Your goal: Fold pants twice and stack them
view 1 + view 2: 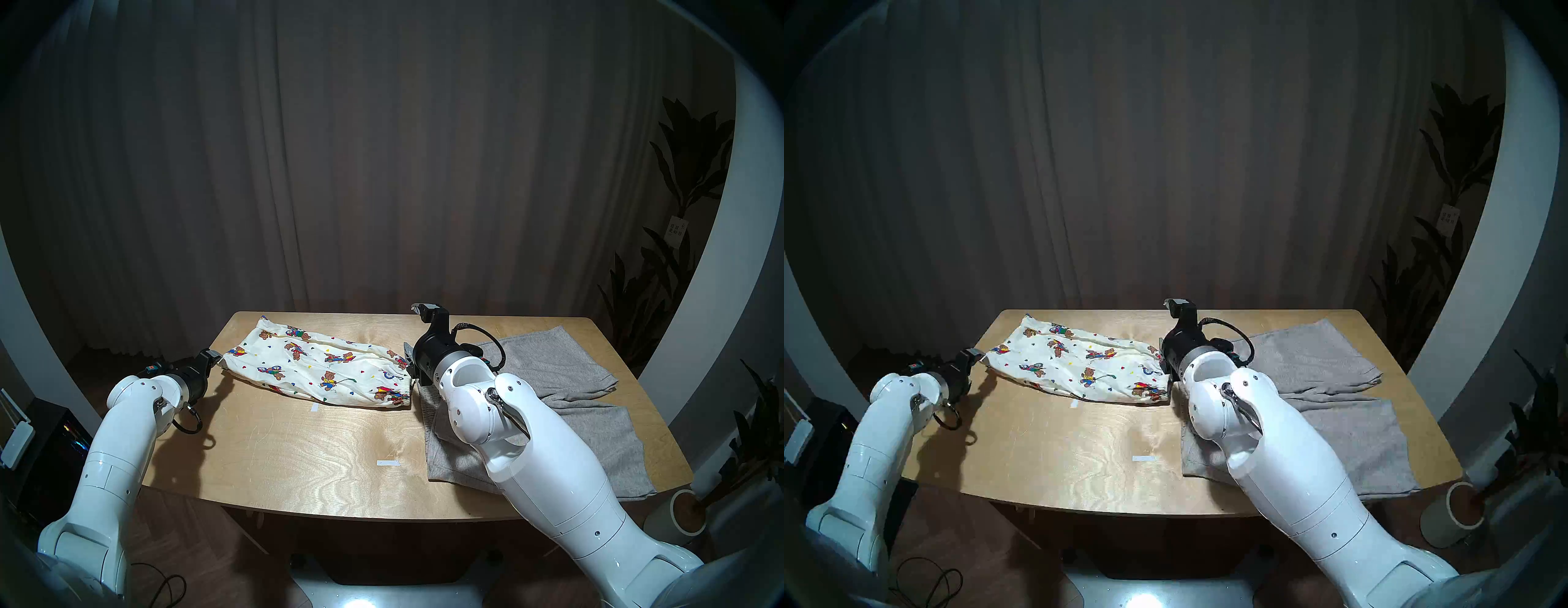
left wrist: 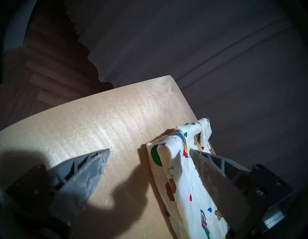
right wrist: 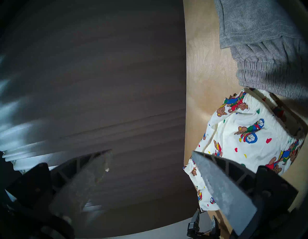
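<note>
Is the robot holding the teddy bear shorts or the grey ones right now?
Neither. The left tool is open beside a corner of the teddy bear shorts, gripping nothing. The right tool is open too, above their other end. The grey shorts lie untouched.

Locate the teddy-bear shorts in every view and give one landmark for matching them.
Head left: bear shorts centre-left on the table.
Head right: same, slightly further left.
Left wrist: lower right, beside the right-hand finger.
Right wrist: right side, below the grey shorts.
Landmark: the table's far edge.
</note>
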